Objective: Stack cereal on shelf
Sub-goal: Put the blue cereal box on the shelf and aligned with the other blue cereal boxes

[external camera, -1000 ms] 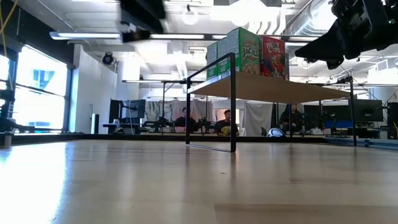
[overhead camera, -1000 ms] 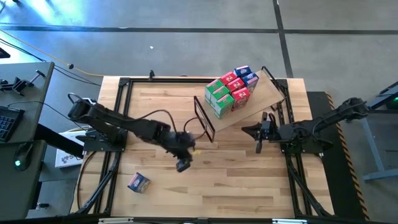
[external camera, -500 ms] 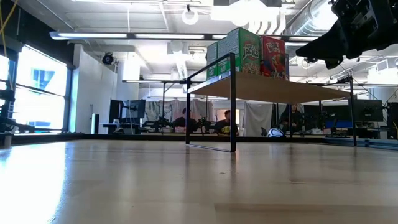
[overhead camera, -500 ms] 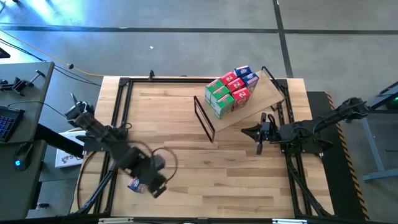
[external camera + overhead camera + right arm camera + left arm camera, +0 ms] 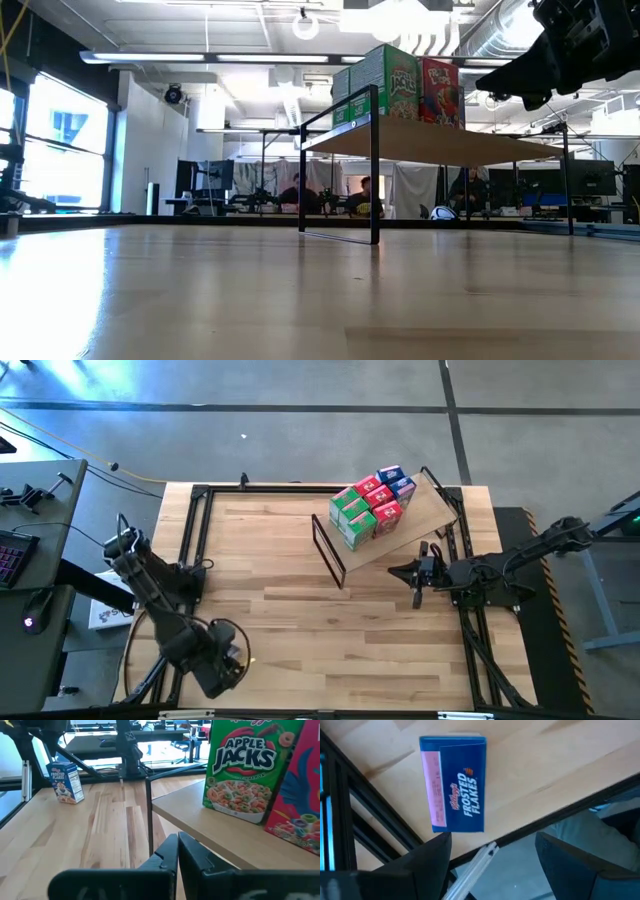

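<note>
Near the table's [image 5: 300, 600] front-left corner, the left gripper [image 5: 492, 855] is hovering, fingers spread, directly over the last blue box [image 5: 453, 782].

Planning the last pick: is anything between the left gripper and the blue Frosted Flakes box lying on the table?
Nothing visible is. In the left wrist view the left gripper hangs open over the blue cardboard Frosted Flakes box, which lies on bare wooden tabletop beside the black frame rail.

Eight cereal boxes [image 5: 371, 506] are clustered on the shelf [image 5: 425, 525] at the bench's [image 5: 290, 560] far right. One box [image 5: 454, 782] is apparently placed beneath the left tool [image 5: 222, 668], near-left.
</note>
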`<state>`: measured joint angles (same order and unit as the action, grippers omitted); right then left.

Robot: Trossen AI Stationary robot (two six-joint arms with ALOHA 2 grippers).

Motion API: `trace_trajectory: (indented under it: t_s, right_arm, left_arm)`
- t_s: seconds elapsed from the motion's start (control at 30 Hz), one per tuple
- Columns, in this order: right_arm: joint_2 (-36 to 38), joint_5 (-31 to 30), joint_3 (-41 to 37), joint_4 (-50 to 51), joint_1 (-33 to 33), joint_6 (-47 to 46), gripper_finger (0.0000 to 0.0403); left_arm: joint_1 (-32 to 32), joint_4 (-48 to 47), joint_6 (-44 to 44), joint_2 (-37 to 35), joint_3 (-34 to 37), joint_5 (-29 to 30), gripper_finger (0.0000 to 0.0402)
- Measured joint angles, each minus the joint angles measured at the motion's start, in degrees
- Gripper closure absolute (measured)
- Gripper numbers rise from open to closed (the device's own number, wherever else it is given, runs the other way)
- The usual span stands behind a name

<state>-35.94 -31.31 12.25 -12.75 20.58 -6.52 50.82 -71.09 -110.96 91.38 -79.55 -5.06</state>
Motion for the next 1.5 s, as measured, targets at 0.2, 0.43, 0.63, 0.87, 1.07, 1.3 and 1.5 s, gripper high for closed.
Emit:
trace_trajectory:
  t_s: [0.2,0.43,0.63,0.87,1.07,1.3,1.5]
  right_arm:
    - [-0.1,0.0,0.0,0.1,0.1,0.0,0.0403]
    - [-0.1,0.3,0.0,0.1,0.1,0.0,0.0403]
    - [-0.1,0.3,0.0,0.1,0.1,0.0,0.0403]
    - [-0.1,0.3,0.0,0.1,0.1,0.0,0.0403]
    - [-0.1,0.4,0.0,0.1,0.1,0.0,0.0403]
    - [-0.1,1.9,0.0,0.0,0.1,-0.5,0.0403]
    - [-0.1,1.9,0.0,0.1,0.1,-0.5,0.0403]
  left_arm:
    - [2.0,0.8,-2.8,0.8,2.1,0.4,0.0121]
    - [3.2,0.5,-6.5,0.7,4.0,3.3,0.0121]
    - [3.4,0.3,-7.0,0.5,5.6,3.0,0.0121]
    - [3.3,0.4,-6.5,0.5,4.5,4.0,0.0121]
    - [3.1,-0.1,-5.2,0.6,3.4,4.2,0.0121]
    - [3.1,-2.3,-3.9,0.6,3.4,4.0,0.0105]
    - [3.1,3.9,-2.9,0.6,5.9,3.9,0.0097]
